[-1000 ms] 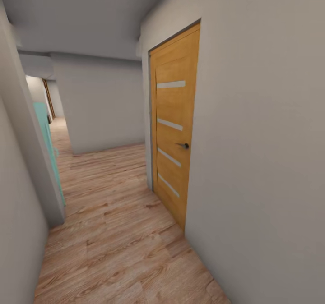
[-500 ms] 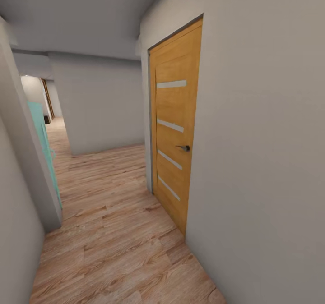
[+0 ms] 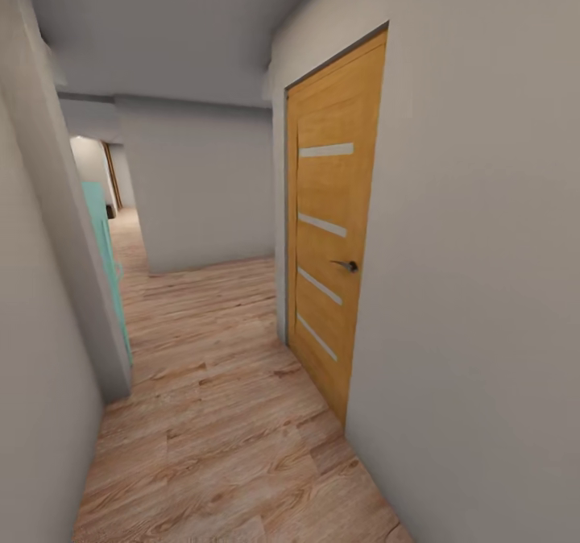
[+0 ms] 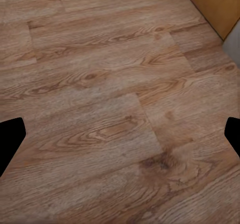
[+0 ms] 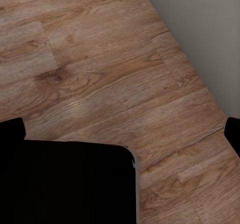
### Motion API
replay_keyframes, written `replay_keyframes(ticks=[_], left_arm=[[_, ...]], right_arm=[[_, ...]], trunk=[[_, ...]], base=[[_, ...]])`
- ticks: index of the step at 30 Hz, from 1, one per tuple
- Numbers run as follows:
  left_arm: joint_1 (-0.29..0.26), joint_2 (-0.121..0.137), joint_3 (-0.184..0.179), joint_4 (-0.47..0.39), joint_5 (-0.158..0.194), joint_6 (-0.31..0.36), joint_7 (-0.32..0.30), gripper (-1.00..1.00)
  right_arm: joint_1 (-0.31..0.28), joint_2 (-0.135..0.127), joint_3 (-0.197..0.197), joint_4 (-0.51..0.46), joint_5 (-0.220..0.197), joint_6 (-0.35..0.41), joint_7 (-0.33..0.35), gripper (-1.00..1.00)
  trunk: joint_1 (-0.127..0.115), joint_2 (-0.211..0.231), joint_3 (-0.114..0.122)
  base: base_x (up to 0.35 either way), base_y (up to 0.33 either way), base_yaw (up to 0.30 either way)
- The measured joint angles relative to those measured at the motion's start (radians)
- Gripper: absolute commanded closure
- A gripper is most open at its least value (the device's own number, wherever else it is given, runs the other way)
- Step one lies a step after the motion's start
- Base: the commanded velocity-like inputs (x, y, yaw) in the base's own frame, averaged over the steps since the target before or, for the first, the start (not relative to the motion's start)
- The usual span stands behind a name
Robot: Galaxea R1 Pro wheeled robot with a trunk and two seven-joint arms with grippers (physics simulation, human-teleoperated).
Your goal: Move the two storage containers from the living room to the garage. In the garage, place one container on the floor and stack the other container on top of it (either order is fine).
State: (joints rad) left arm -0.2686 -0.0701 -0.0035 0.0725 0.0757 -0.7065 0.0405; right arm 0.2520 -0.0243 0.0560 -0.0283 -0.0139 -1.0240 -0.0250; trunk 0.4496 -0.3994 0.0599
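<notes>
Wood-plank hallway floor (image 3: 217, 414), wooden door (image 3: 330, 237)

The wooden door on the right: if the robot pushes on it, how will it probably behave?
The wooden door looks shut, flush in its frame, so a plain push would probably not move it. Its lever handle suggests a latch that must be turned first. The panel looks rigid and heavy, unlikely to flex. Which way it swings cannot be told.

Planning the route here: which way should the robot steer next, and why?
Probably roll ahead, keeping left along the wood-plank floor: the wooden door on the right is shut, while the hallway opening stays clear. Both grippers, left and right, are open and hold nothing.
</notes>
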Motion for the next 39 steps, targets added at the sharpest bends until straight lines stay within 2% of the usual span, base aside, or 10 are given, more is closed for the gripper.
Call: replay_keyframes(ticks=[16,31,39], left_arm=[[0.0,0.0,0.0,0.0,0.0,0.0,0.0,-1.0],[0.0,0.0,0.0,0.0,0.0,0.0,0.0,-1.0],[0.0,-0.001,0.0,0.0,0.0,0.0,0.0,-1.0]], right_arm=[[0.0,0.0,0.0,-0.002,0.0,0.0,0.0,-1.0],[0.0,0.0,0.0,-0.002,-0.001,0.002,0.0,-1.0],[0.0,0.0,0.0,-0.002,-0.001,0.002,0.0,-1.0]], trunk=[[0.0,0.0,0.0],[0.0,0.0,0.0],[-0.001,0.0,0.0]], base=[[0.008,0.0,0.264],[0.301,0.0,0.014],[0.316,0.0,0.23]])
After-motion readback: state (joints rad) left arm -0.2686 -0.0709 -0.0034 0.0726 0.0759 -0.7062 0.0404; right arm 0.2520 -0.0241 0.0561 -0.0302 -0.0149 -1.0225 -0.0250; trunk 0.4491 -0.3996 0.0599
